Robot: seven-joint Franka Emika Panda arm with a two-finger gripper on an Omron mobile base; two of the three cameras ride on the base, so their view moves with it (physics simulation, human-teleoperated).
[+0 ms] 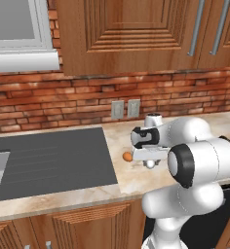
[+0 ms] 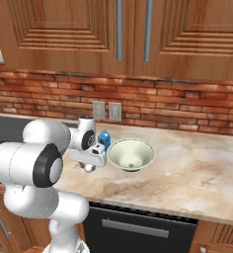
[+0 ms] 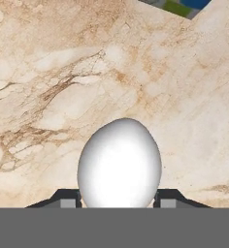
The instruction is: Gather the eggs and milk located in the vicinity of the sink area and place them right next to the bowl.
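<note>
Down at the marble counter [image 3: 48,72], the gripper [image 3: 119,201] has its fingers [image 3: 68,197] flanking the white egg [image 3: 119,164] on both sides, touching it. Whether they truly pinch it cannot be told. The orange-brown egg [image 1: 127,156] lies just beside the sink [image 1: 53,158]. The milk [image 2: 104,139] stands near the bowl [image 2: 131,154].

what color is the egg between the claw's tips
White egg, clearest in the hand view.
</note>
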